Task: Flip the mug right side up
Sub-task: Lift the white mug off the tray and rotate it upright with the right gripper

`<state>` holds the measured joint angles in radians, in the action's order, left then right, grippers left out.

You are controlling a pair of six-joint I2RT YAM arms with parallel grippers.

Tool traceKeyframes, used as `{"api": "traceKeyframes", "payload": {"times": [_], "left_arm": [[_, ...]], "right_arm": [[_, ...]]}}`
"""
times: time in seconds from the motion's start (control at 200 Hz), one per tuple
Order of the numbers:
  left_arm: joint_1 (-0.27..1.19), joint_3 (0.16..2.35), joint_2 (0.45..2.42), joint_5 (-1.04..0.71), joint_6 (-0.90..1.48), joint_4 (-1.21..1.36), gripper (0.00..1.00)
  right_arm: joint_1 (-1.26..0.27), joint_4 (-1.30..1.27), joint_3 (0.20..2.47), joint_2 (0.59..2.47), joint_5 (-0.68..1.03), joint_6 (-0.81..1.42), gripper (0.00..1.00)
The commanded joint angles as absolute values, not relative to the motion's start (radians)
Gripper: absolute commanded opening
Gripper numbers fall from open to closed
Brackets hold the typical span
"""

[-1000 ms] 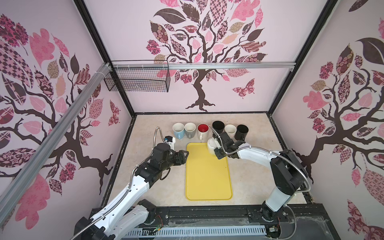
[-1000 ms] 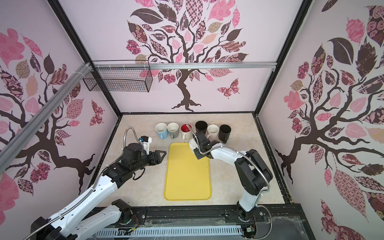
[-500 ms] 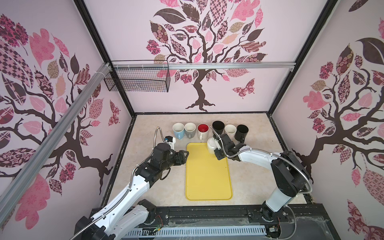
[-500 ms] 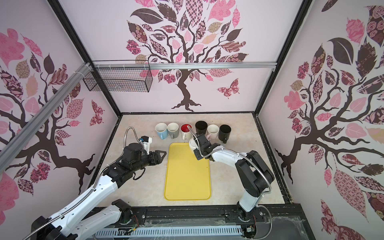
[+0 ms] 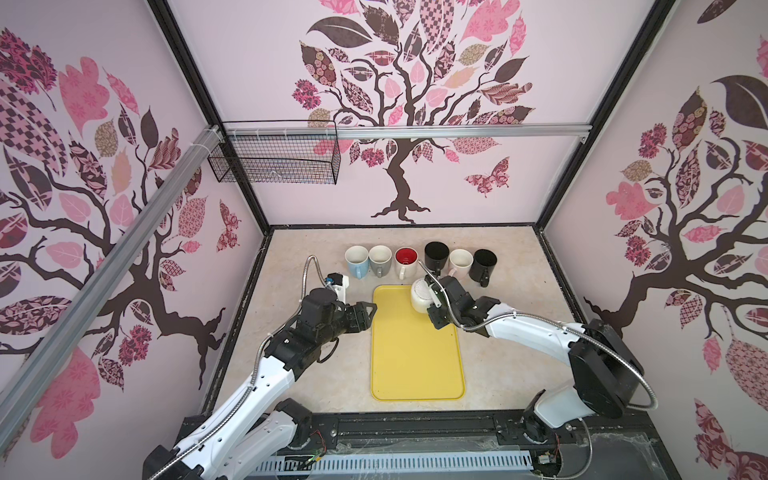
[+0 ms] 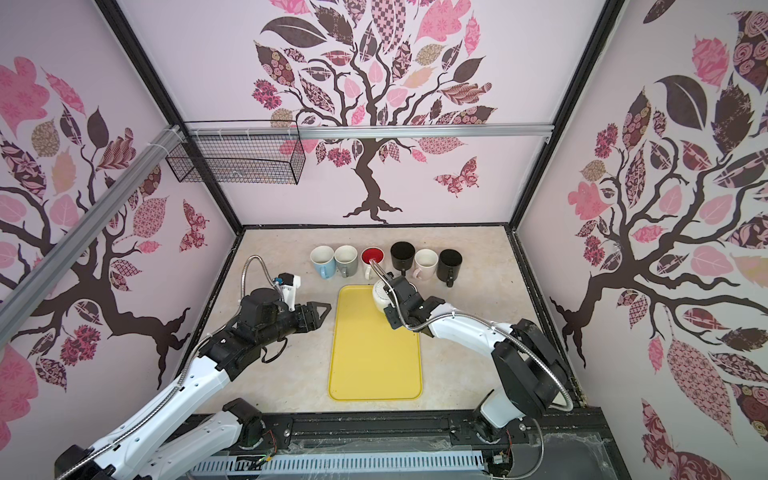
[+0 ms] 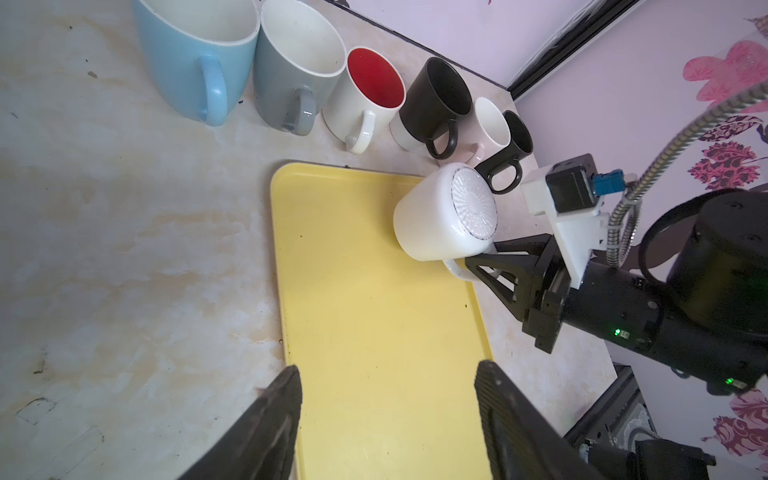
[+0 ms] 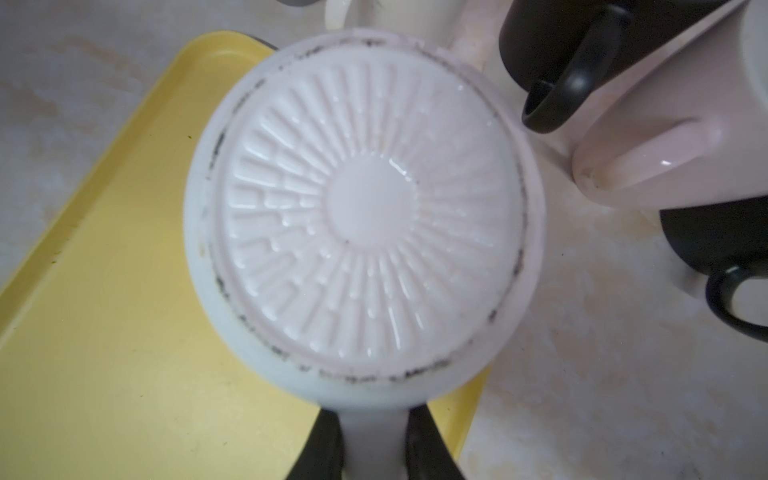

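Observation:
A white mug [image 5: 420,296] [image 6: 380,297] stands upside down on the far right corner of the yellow tray [image 5: 415,365]. Its ribbed base [image 8: 365,208] faces up and it leans a little in the left wrist view [image 7: 440,220]. My right gripper [image 5: 435,305] [image 8: 374,440] is shut on the mug's handle, one black finger on each side of it. My left gripper [image 5: 368,316] [image 7: 388,374] hangs open and holds nothing. It is beside the tray's left edge, well apart from the mug.
Several upright mugs stand in a row just behind the tray: blue [image 5: 356,261], grey [image 5: 379,261], white with a red inside [image 5: 406,259], black [image 5: 436,253], pink [image 5: 460,262] and black [image 5: 484,265]. The pink and black ones are close behind the held mug. A wire basket [image 5: 274,160] hangs on the back wall.
My right gripper has shifted very slightly with the mug at the tray's far corner. The left arm has moved slightly.

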<state>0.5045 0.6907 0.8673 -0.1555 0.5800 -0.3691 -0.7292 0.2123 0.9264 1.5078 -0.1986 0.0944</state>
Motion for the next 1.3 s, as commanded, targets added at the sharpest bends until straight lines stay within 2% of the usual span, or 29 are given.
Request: {"api": "traceKeyframes", "payload": {"times": [0.0, 0.2, 0.59, 0.815, 1.005, 1.205, 1.295], "left_arm": [[0.502, 0.677, 0.83, -0.143, 0.587, -0.387, 0.69], [0.502, 0.658, 0.791, -0.128, 0.6, -0.375, 0.69], [0.502, 0.569, 0.688, -0.236, 0.69, -0.213, 0.69], [0.501, 0.444, 0.595, -0.358, 0.877, 0.138, 0.68], [0.502, 0.384, 0.608, -0.44, 1.047, 0.48, 0.66], [0.502, 0.374, 0.639, -0.455, 1.126, 0.679, 0.66], [0.502, 0.391, 0.661, -0.47, 1.131, 0.694, 0.66]], "right_arm": [[-0.75, 0.145, 0.986, 1.403, -0.225, 0.108, 0.0], [-0.751, 0.079, 0.967, 1.301, -0.12, 0.14, 0.0], [-0.751, -0.047, 0.927, 1.082, 0.016, 0.282, 0.0], [-0.752, -0.201, 0.905, 0.99, 0.18, 0.449, 0.0], [-0.751, -0.412, 0.871, 0.976, 0.31, 0.63, 0.0], [-0.75, -0.586, 0.847, 0.997, 0.387, 0.781, 0.0], [-0.753, -0.631, 0.844, 1.007, 0.405, 0.817, 0.0]]}}
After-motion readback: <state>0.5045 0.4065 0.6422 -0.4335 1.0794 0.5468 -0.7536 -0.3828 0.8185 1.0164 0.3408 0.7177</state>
